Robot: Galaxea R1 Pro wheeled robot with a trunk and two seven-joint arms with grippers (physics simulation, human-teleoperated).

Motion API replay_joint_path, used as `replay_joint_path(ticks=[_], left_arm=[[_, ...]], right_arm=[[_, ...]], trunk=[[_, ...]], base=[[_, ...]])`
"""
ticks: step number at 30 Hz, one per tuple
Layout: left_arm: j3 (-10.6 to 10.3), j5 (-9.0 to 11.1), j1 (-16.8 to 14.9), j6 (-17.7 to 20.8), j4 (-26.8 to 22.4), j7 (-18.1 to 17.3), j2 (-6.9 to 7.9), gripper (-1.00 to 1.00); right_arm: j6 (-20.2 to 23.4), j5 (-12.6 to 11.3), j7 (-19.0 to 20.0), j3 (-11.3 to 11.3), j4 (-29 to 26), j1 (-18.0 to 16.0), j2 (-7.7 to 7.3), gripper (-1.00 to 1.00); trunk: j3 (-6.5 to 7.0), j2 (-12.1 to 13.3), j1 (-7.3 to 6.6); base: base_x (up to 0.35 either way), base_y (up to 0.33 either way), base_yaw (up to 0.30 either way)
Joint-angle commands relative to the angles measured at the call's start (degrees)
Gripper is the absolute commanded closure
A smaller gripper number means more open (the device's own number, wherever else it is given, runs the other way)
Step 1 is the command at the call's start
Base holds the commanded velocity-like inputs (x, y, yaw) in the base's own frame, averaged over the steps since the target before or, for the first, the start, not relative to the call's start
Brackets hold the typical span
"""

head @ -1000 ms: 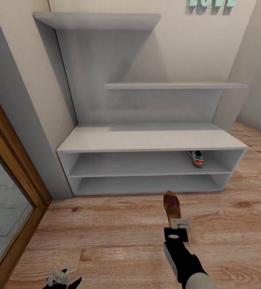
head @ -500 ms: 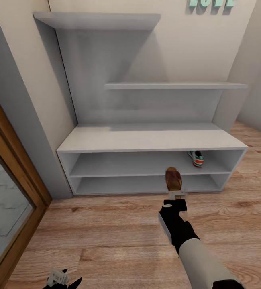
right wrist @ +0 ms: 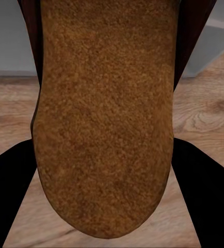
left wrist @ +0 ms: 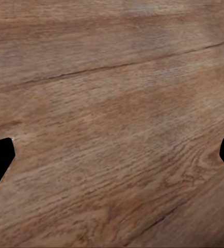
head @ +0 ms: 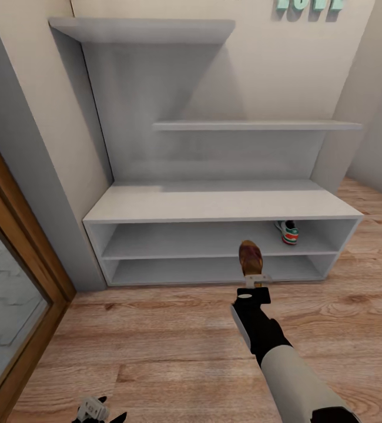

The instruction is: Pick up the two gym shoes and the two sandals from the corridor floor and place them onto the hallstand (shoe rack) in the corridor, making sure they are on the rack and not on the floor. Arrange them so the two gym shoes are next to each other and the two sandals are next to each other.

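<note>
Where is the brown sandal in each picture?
Head view: the sandal is right of center, held out by the right gripper in front of the hallstand, its toe toward the shelf slots.
Right wrist view: the sandal is huge between the dark jaws, footbed facing the camera.
Left wrist view: no sandal, just planks.
Shared landmark: the corridor floor, also seen in both wrist views.
</note>
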Motion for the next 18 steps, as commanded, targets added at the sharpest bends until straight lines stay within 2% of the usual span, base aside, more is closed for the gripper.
replay_joint_path(ticks=[1, 8, 18], left_arm=[[0.79, -0.62, -0.03, -0.31, -0.05, 0.05, -0.07, -1.0], [1.19, -0.56, -0.01, -0.4, -0.29, 2.09, 0.0, -1.0], [0.86, -0.93, -0.01, -0.61, 0.22, 2.04, 0.21, -1.0]], right_arm=[[0.13, 0.72, -0.17, 0.08, 0.31, -0.03, 0.0, 1.0], [-1.48, 1.24, -0.09, 0.04, 1.51, -0.02, 0.0, 1.0], [-1.57, 1.28, 3.36, 0.05, 1.65, -0.02, 0.0, 1.0]], trunk=[[-0.05, -0.02, -0.01], [-0.05, -0.02, -0.01], [-0.05, -0.02, -0.01]], base=[[0.0, 0.0, 0.0], [0.0, 0.0, 0.0], [0.0, 0.0, 0.0]])
